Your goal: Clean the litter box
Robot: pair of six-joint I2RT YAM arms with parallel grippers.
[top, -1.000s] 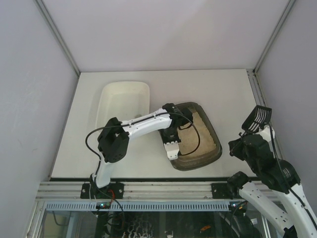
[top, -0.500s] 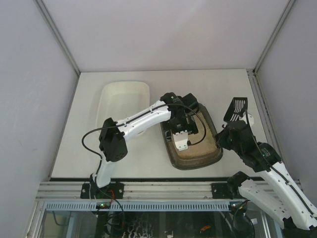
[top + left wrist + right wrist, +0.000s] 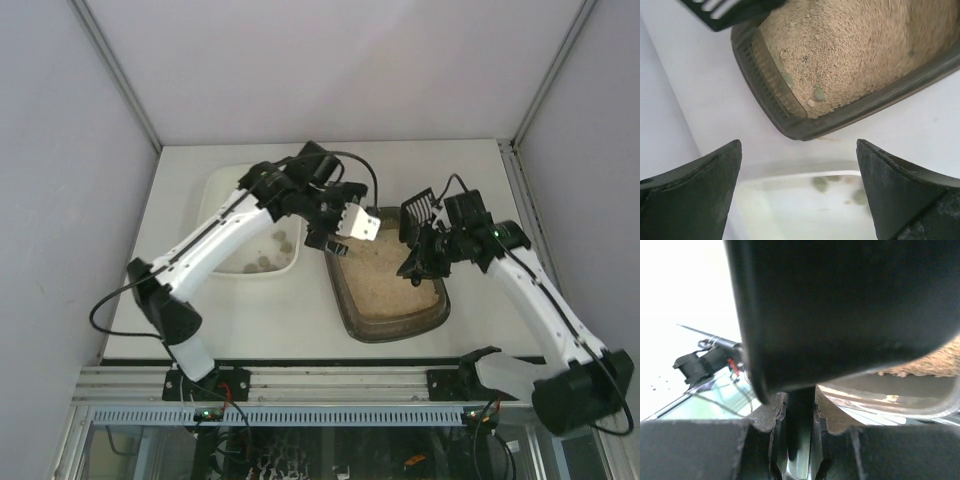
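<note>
Since the left hand was closed at the 7 o'clock rim of the dark brown-grey rounded-rectangular plastic litter box 1 second ago: it has let go and swung to the box's 11 o'clock corner.
Left hand: its 2 fingers stand wide apart with nothing between them. It hangs over the strip of tabletop between the box and the white rounded-rectangular plastic tray.
Right hand: clamped on the handle of the black slotted plastic scoop. It has come in from 3 o'clock, well outside the box, and now holds the scoop's head above the box's 1 o'clock corner.
Litter box: flat on the tabletop, just toward 4 o'clock of its middle, with the tray close at its 9 o'clock and a narrow gap between them.
Beige granular litter: the left wrist view shows 2 or 3 grey-green clumps lying against the ribbed end wall.
Tray contents: several similar clumps lie at its 5 o'clock end.
Meaning: the box now looks free for another scooping pass, and the clumps left in it suggest cleaning is unfinished.
</note>
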